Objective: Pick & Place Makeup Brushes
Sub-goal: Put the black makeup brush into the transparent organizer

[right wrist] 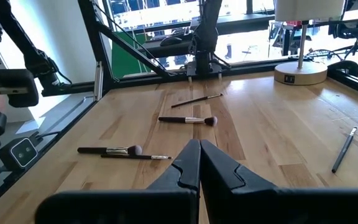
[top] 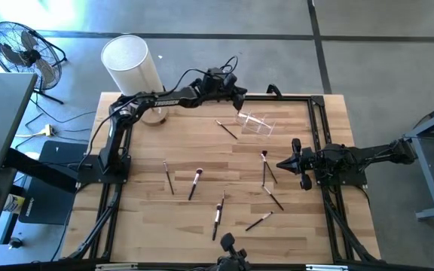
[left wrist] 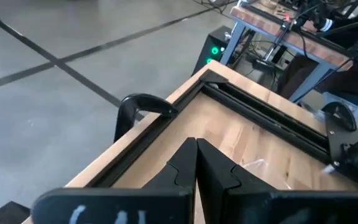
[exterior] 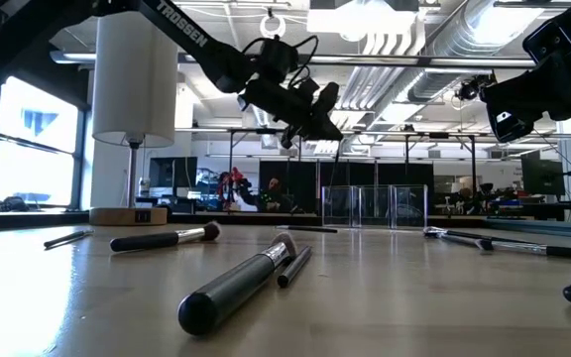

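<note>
White lettering is showing on the left arm (top: 157,98): the high view is giving "TROSSEN" along its link, and the low view is catching the whole of that word. No other writing is reading clearly.

The left end effector (top: 239,96) is hovering over the worktop's (top: 194,135) far edge, just beside a clear box (top: 256,124); its fingers (left wrist: 213,168) are pressing together with a thin brush between them. The right end effector (top: 283,163) is waiting near the worktop's right edge, its fingers (right wrist: 219,168) also pressing together, pinching nothing.

The other brushes (top: 195,183) are lying scattered flat over the worktop's middle, well apart from both end effectors except a pair just beside the right one.

Only the high view is showing a fan (top: 21,53) on the floor off the far left corner. The low and right wrist views are revealing the lamp's (exterior: 135,109) wooden base and the room behind. The right wrist view is picking out pinkish bristles on two brushes, while the left wrist view is showing the worktop's black frame corner
</note>
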Robot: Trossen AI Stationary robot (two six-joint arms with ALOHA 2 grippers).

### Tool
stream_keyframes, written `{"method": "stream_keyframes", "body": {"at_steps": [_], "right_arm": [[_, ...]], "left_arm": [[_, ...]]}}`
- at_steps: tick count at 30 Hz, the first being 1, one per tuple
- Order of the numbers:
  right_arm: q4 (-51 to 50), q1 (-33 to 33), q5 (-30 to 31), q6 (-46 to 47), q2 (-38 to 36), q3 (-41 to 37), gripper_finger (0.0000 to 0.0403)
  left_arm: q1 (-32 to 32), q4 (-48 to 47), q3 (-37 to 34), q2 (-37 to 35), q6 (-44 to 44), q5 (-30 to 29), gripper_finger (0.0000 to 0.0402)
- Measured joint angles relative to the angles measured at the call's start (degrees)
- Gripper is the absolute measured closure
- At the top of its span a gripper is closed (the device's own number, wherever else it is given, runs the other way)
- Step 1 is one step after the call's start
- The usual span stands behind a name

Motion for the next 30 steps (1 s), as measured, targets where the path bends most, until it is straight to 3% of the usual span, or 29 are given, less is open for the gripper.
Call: {"method": "stream_keyframes", "body": {"at_steps": [7, 15, 21, 25, 30], "right_arm": [[0.00, 0.02, 0.00, 0.00, 0.00, 0.00, 0.0402], [0.00, 0.00, 0.00, 0.00, 0.00, 0.00, 0.0402], [0.00, 0.01, 0.00, 0.00, 0.00, 0.00, 0.0402], [0.00, 0.00, 0.00, 0.00, 0.00, 0.00, 0.0402], [0.00, 0.01, 0.02, 0.00, 0.00, 0.00, 0.0402]], "left_arm": [[-1.10, -1.25, 0.00, 0.00, -0.07, -0.13, 0.0400], [-2.79, -8.80, 0.00, 0.00, -0.11, -7.30, 0.0353], [-3.84, -9.28, 0.02, -0.20, -2.28, -4.52, 0.0318], [-5.37, -9.47, 0.39, -3.81, -7.36, 0.69, 0.0321], [-10.29, -18.79, 0.21, -7.72, -9.19, -1.29, 0.0351]]}}
